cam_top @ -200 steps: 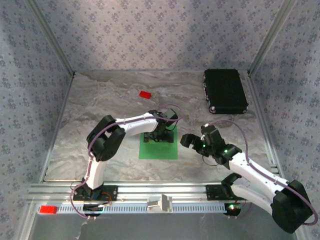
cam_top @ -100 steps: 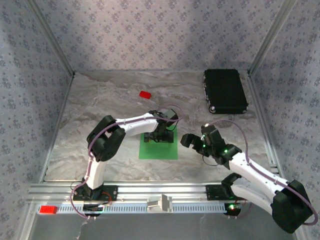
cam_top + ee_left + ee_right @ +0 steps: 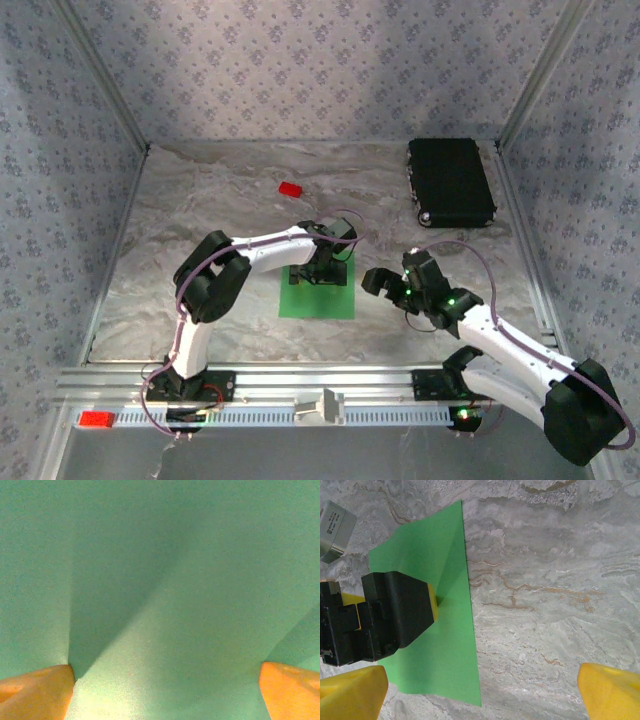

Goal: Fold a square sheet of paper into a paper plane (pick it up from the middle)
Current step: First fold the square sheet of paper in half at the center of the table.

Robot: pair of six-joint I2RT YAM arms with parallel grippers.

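Much bare table [image 3: 555, 595] past paper [image 3: 451, 655] edge

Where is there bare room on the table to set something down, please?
Bare: left of the red block up to the wall, and between that block and the black case. Crowded: the middle, with the left gripper on the green sheet and the right gripper beside it.

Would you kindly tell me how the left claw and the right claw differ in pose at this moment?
The left claw is over the green sheet, while the right claw is beside the sheet's right edge, over the bare table. The left claw is down with fingertips against the paper; the right claw hangs clear above the surface. Both are open, with yellow-orange fingertips.
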